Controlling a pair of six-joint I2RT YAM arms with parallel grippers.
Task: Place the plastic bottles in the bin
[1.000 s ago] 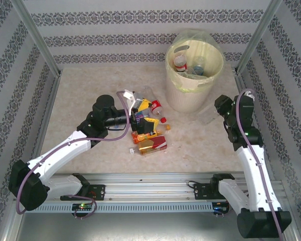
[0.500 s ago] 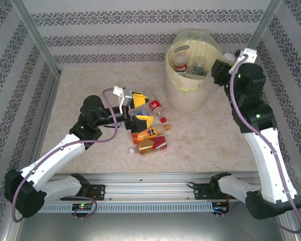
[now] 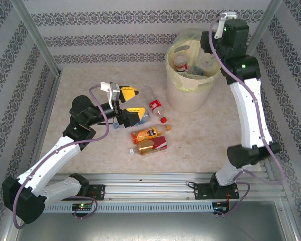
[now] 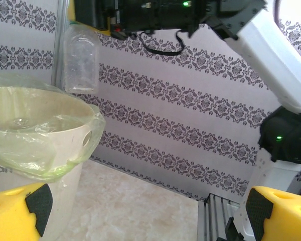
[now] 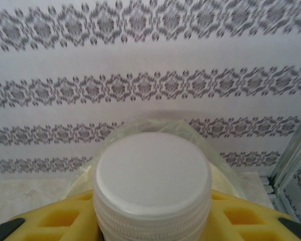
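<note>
1. The right gripper (image 3: 212, 41) is raised high at the upper right of the overhead view, above the far side of the bin (image 3: 183, 93).
2. It is clenched on a clear bottle (image 4: 81, 57). In its own wrist view, the yellow fingers (image 5: 55, 221) sit on either side of the bottle's white cap (image 5: 153, 175).
3. In the left wrist view, that bottle hangs upright in the upper left of the frame, with its base just above the bin's bag-lined rim (image 4: 65, 150).
4. The bin stands on the table (image 3: 205, 135) at the upper centre of the overhead view, near the patterned back wall (image 3: 115, 40).
5. Inside the bin, a bottle with a red label (image 3: 179, 63) leans against the left side, with other clear plastic beside it.
6. The left gripper (image 3: 138, 102) sits left of centre in the overhead view. Its jaws are spread wide and hold nothing, and its yellow fingers (image 4: 12, 213) show in the lower corners of its own view.
7. Several bottles lie on the table just beside the left gripper:
   - a red-labelled bottle (image 3: 154, 106) with its red cap pointing toward the lower right;
   - an orange bottle (image 3: 149, 133) below it;
   - a second orange bottle with a red label (image 3: 151, 145), nearest the bottom of the frame.
8. The bottles on the table lie close together, to the lower left of the bin and apart from it.
</note>
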